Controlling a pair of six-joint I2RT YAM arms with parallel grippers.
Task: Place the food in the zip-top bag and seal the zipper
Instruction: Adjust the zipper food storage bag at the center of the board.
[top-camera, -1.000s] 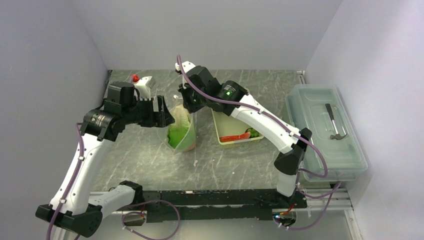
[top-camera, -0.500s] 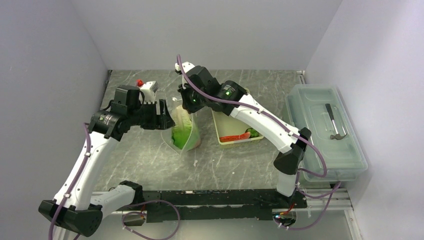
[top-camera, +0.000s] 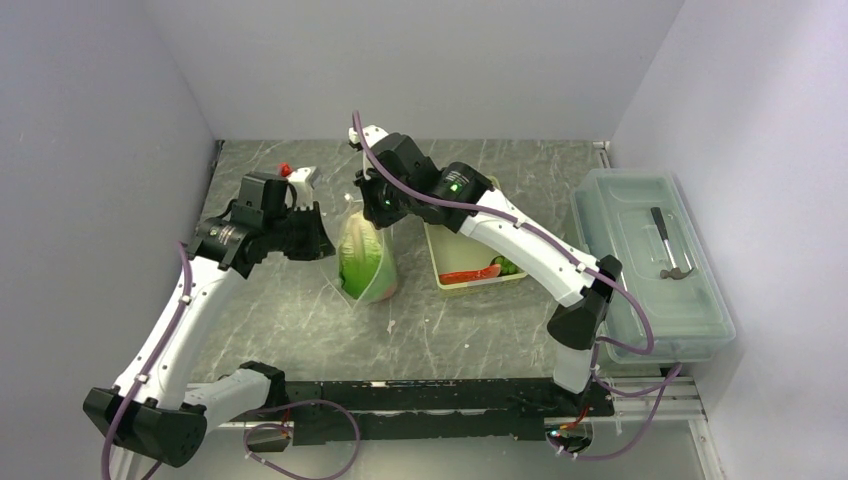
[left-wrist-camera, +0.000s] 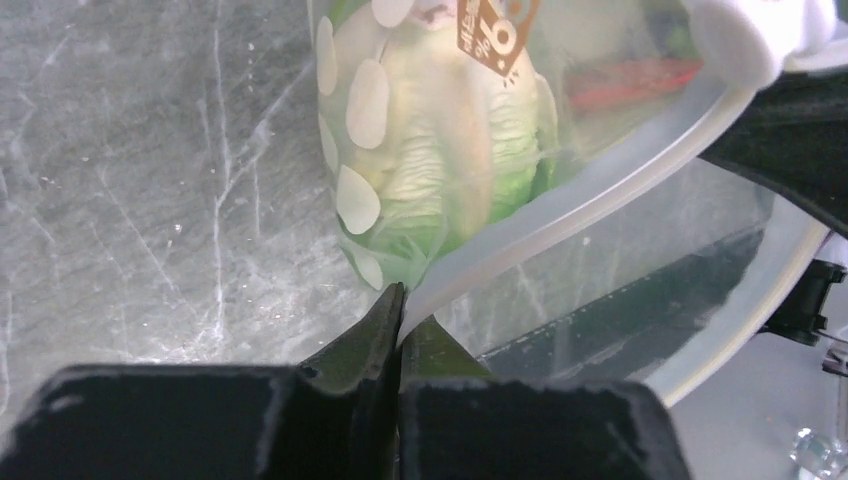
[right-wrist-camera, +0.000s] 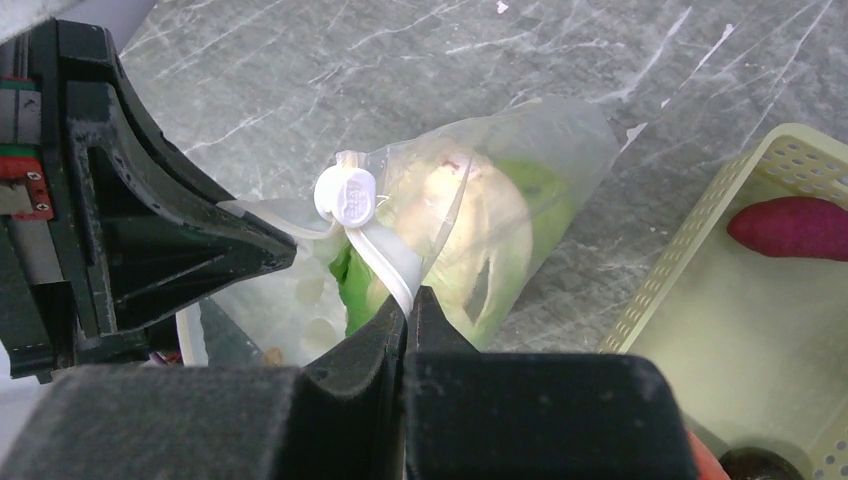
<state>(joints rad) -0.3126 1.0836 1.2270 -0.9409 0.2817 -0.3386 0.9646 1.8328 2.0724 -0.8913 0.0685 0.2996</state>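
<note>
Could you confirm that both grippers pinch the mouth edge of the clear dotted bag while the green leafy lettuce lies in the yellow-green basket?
No: the green leafy lettuce sits inside the clear dotted plastic bag, not the yellow-green basket, as the left wrist view shows. The left gripper and right gripper do pinch its mouth edge.

Dotted zip-top bag (top-camera: 384, 282) stands mouth-up holding green lettuce (top-camera: 358, 262); red strip (top-camera: 468, 274), perhaps grapes (top-camera: 506, 266), lie in basket (top-camera: 434, 258).

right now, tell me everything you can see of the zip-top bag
Clear floppy zip-top bag with white polka dots, held upright: the left end effector and right end effector each pinch its whitish zipper strip at the mouth. Green leafy lettuce sits inside. A white slider rides the strip.
</note>
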